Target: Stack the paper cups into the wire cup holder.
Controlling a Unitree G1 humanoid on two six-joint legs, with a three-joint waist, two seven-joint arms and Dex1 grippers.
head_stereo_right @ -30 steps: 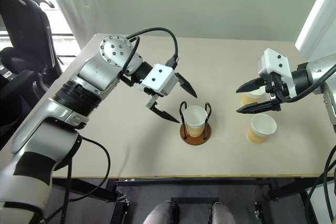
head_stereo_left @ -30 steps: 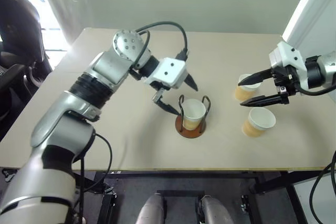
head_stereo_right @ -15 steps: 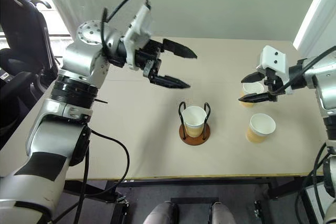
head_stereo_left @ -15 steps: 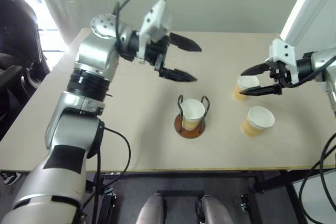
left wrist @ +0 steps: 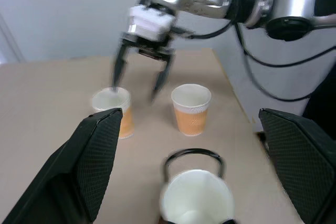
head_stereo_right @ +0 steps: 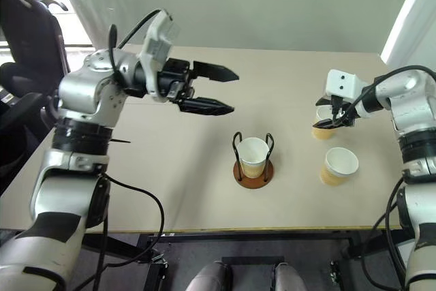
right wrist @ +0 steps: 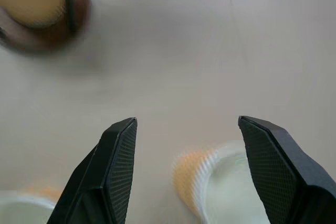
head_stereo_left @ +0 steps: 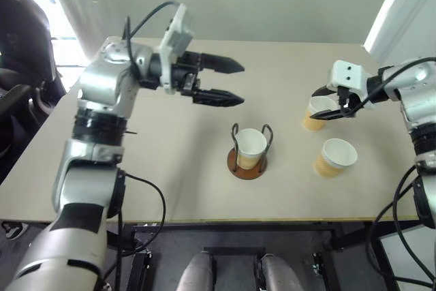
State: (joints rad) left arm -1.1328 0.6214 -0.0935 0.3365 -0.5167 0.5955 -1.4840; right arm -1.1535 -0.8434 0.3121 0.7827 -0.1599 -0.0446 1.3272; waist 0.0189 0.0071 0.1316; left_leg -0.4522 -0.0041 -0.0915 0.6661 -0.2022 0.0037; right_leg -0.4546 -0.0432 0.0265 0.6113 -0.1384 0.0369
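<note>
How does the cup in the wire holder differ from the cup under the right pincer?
The cup in the wire cup holder sits on the holder's brown base between the wire loops; the far cup stands on the bare table. The held cup is mid-table with no pincer near; the far cup has the open right pincer just above it. Both are upright, white-rimmed, tan-yellow below.

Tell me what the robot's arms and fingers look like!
Shiny silver arm shells with black ribbed joints. Each wrist has a white boxy block and looping black cables. The left gripper and right gripper each have two pointed black fingers with a textured inner face.
</note>
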